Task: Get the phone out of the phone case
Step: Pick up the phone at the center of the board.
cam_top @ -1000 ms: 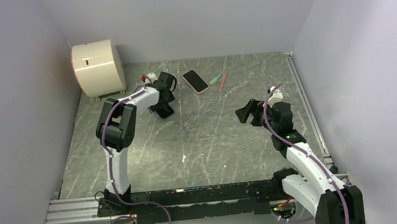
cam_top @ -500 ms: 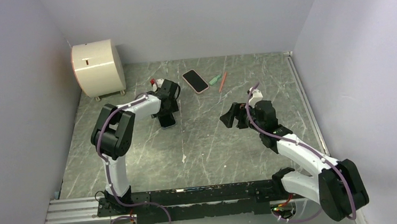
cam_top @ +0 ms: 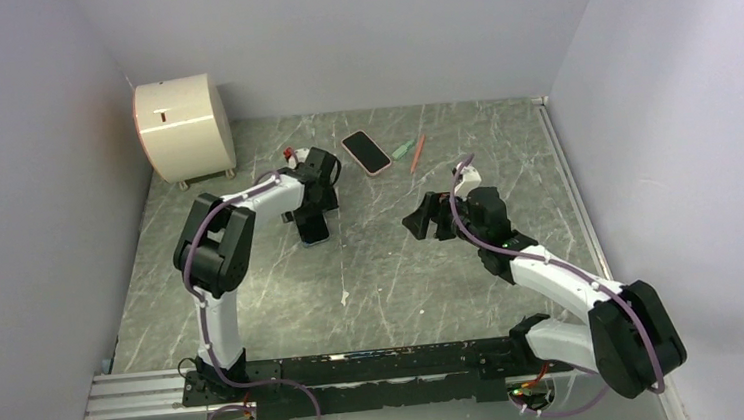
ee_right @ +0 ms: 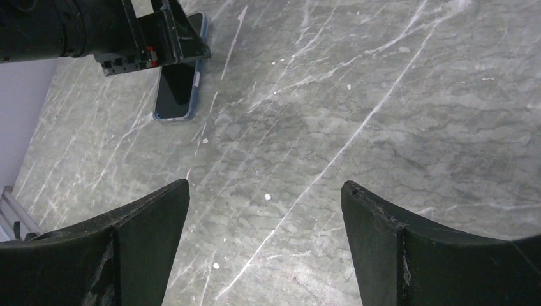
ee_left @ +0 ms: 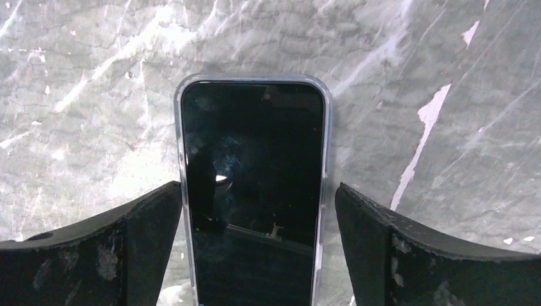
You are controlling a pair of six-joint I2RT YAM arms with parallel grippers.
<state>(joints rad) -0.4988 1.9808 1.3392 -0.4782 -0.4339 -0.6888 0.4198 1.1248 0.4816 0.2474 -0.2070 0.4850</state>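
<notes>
A dark-screened phone (ee_left: 254,191) in a clear phone case (ee_left: 327,159) lies flat, screen up, on the grey marbled table (cam_top: 393,269). My left gripper (ee_left: 258,188) is open directly above it, one finger on each long side. The left finger (ee_left: 150,223) sits against the case edge, while a narrow gap shows at the right finger. From above, the phone (cam_top: 313,229) pokes out just below the left gripper (cam_top: 315,202). My right gripper (ee_right: 265,185) is open and empty over bare table, facing the phone (ee_right: 177,89). From overhead the right gripper (cam_top: 417,219) is right of the phone.
A second phone in a pink case (cam_top: 365,152) lies at the back, with a green pen (cam_top: 403,150) and an orange pen (cam_top: 417,153) beside it. A cream rounded appliance (cam_top: 184,127) stands in the back left corner. Grey walls close three sides.
The right arm has swung left toward the middle of the table. The left gripper has come a little toward the front of the table, over the phone, and its jaws have widened.
</notes>
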